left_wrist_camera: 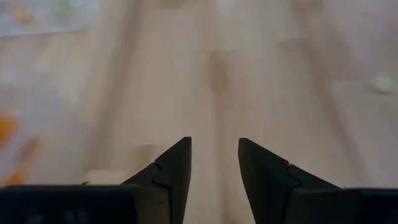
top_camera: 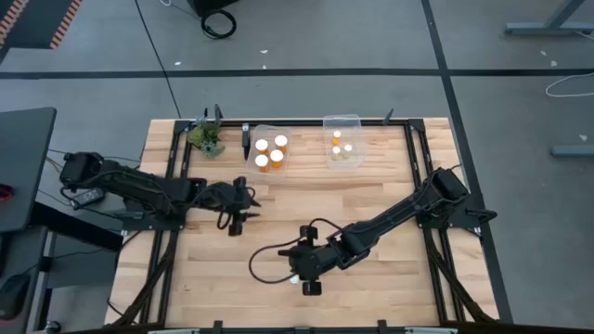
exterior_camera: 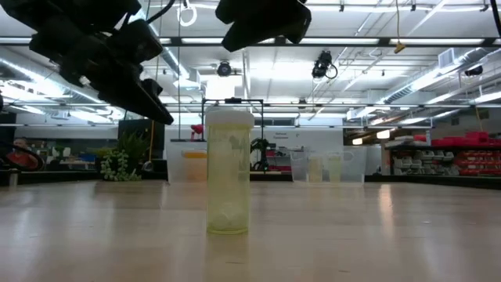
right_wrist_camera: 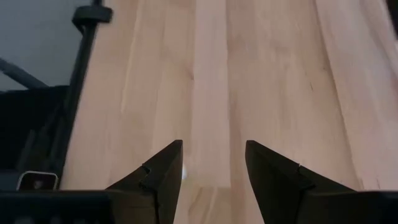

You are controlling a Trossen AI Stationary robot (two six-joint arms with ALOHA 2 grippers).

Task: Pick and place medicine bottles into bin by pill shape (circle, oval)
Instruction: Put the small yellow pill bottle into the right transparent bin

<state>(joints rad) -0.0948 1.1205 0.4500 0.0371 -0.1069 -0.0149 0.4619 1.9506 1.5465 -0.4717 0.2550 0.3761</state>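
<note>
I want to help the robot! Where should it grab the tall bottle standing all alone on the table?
Probably by its straight sides, just under the white cap. The bottle stands upright on the table with nothing close beside it, so the fingers could come straight down from above, one on each side. The round, even wall should give them a steady hold.

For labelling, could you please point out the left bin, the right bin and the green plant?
left bin (top_camera: 270,133), high view, far rim.
right bin (top_camera: 342,121), high view, far rim.
green plant (top_camera: 206,138), high view, its leaves.
</note>
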